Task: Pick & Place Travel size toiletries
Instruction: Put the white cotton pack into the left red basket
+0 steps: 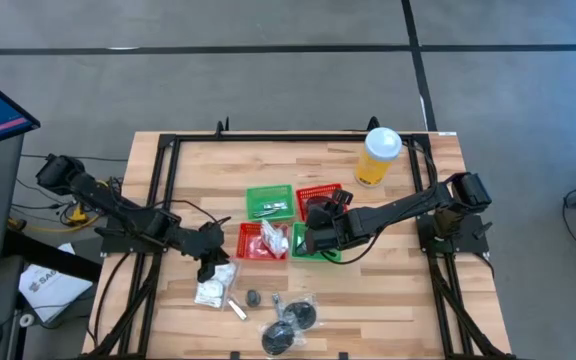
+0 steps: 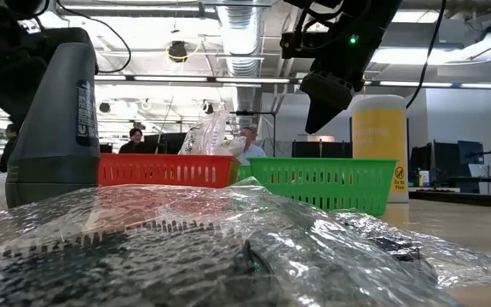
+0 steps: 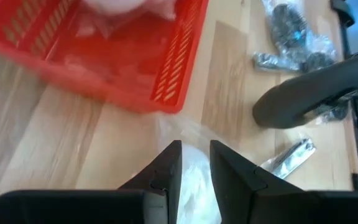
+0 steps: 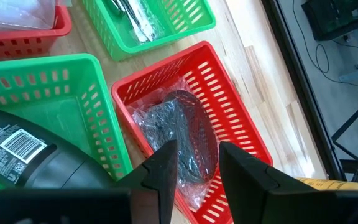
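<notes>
Tabletop: pale wooden butcher-block tabletop (image 1: 408, 290) in a black frame, on a grey floor crossed by dark lines.
Room: the low view looks into an open hall with ceiling ducts and lights; people sit at desks far behind.
Edges and open room: the far left quarter and the near right side of the tabletop lie bare; the near edge is crowded with loose items.
Baskets: four mesh baskets clustered at the middle, two red, two green. The far green basket (image 1: 269, 201) holds thin silvery tubes; the far red basket (image 4: 191, 130) holds a wrapped dark disc (image 4: 182, 137); the near red basket (image 1: 263, 243) holds white packets.
Loose toiletries: one white packet (image 1: 214, 287), two silvery tubes (image 1: 236, 308), and wrapped dark discs (image 1: 290, 326) near the front edge; their count is unclear under the wrap.
Cup: one yellow cup (image 1: 378, 157) with white lid, far right.
Left gripper (image 3: 195, 155): low over the white packet, jaws narrowly parted astride it; whether they grip, I cannot tell.
Right gripper (image 4: 196, 162): above the far red basket, jaws parted, nothing between them.
</notes>
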Tool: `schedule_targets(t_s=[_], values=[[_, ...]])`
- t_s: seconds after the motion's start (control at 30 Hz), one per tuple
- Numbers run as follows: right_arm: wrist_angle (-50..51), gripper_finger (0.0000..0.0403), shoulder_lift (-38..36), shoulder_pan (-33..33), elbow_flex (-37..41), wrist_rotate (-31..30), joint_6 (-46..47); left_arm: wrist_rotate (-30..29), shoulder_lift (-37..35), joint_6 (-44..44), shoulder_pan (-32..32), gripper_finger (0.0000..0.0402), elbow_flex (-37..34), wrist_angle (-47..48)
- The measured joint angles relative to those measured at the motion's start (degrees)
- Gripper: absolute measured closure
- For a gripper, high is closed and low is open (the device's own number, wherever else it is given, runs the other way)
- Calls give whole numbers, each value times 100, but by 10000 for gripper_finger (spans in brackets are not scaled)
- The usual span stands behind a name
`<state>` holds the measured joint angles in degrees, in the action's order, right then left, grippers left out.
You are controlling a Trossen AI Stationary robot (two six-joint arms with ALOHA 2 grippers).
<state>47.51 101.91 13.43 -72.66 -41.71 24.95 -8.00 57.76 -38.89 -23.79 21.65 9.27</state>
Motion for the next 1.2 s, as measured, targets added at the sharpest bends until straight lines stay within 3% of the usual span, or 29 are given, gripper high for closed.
schedule_targets(t_s=[1.2], values=[[-35,294,0,-4,0,-2,2,84,859,-39,20,326,2,3]])
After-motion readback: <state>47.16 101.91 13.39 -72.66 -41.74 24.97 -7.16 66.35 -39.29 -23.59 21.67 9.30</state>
